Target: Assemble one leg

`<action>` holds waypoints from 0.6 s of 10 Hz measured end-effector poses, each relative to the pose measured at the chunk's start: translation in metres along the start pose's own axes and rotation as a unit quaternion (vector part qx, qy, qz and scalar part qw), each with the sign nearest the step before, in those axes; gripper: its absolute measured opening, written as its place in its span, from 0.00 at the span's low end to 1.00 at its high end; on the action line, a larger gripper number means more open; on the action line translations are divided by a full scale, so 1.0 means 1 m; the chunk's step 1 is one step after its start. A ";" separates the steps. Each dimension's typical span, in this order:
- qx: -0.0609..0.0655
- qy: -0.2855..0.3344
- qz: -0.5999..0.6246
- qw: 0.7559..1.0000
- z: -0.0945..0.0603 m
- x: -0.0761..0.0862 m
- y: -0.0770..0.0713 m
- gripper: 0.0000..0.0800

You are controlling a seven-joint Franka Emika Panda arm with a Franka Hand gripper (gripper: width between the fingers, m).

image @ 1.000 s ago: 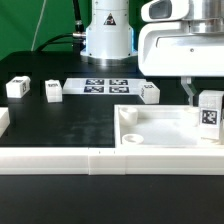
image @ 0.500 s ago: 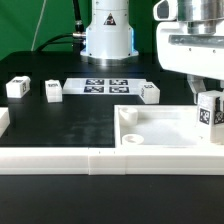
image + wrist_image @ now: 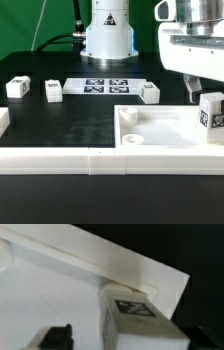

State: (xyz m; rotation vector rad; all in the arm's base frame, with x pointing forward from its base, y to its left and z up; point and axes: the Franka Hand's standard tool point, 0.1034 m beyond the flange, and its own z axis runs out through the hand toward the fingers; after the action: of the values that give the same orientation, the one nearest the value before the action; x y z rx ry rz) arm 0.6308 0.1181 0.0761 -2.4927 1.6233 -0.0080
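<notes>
A white leg (image 3: 211,112) with a square tag stands slightly turned at the corner of the big white tray-like part (image 3: 160,132) on the exterior view's right. My gripper (image 3: 204,100) is down around it. In the wrist view the leg (image 3: 135,319) sits at the tray's corner (image 3: 150,277) between my fingers. One finger (image 3: 200,338) lies against the leg, the other finger (image 3: 58,336) stands apart from it with a visible gap. The gripper (image 3: 126,339) is open. Three more legs (image 3: 17,87), (image 3: 53,90), (image 3: 150,92) lie on the black table.
The marker board (image 3: 105,85) lies at the back middle, before the robot base (image 3: 107,35). A long white rail (image 3: 90,160) runs along the front edge. Another white piece (image 3: 3,122) shows at the exterior view's left edge.
My gripper and the leg have shifted a little toward the exterior view's right. The leg has turned slightly about its upright axis.
</notes>
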 end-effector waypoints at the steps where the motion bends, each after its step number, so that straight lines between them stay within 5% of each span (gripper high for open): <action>1: -0.001 0.000 -0.020 1.000 0.001 0.002 0.001 0.71; 2: -0.001 0.001 -0.080 0.997 0.001 0.003 0.001 0.79; 6: -0.024 0.003 -0.314 0.949 -0.001 -0.005 -0.004 0.81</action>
State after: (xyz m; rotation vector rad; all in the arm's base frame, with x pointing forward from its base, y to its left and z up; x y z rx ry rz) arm 0.6318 0.1241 0.0778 -2.9285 0.7699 -0.0554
